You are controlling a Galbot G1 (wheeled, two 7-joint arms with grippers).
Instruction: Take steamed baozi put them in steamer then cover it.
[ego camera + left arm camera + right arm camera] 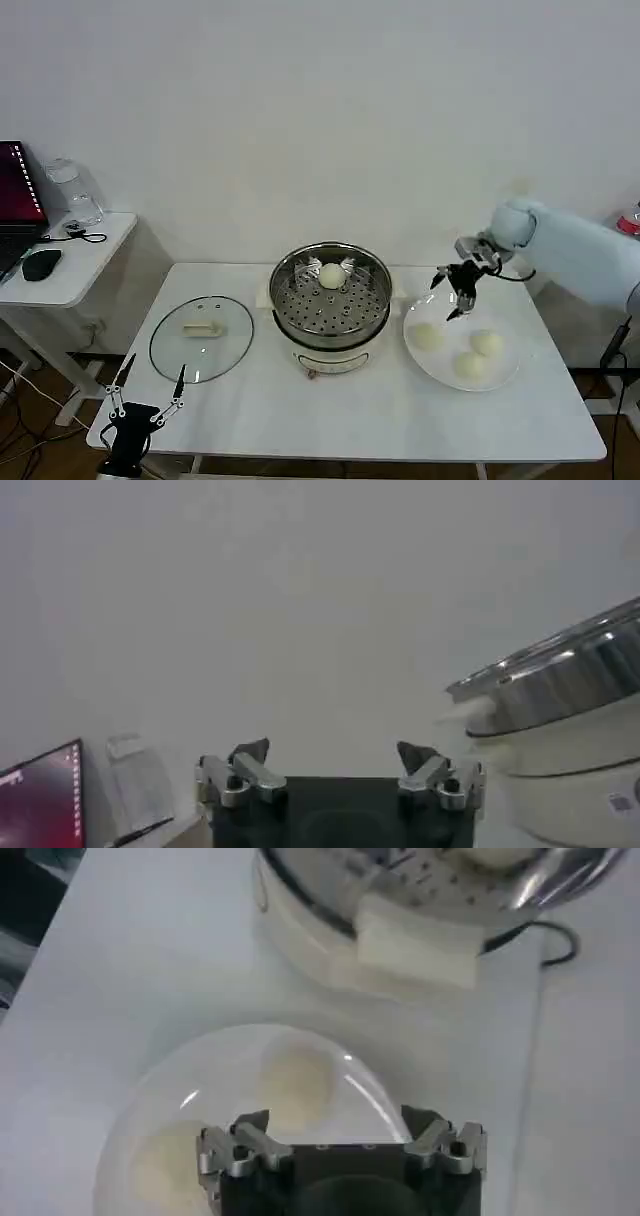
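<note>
Sitting inside the steamer (330, 300), one baozi (332, 275) is loaded; three more (471, 352) wait on the plate (505, 381) right of it. Right gripper (457, 297) hovers there, wide, empty. The cover (201, 338) lies left of the steamer, near the open left gripper (148, 388).

A plain test room set up as a mock kitchen.

A bare white wall backs a white folding desk (300, 410) that carries a steel steamer (330, 300), its glass cover (201, 338) and a white plate (505, 378) of baozi (429, 336). A smaller side table (70, 285) to the left bears a lit laptop (18, 200), a computer mouse (41, 264) and a clear jar (72, 192), with cables trailing on the floor beneath.
</note>
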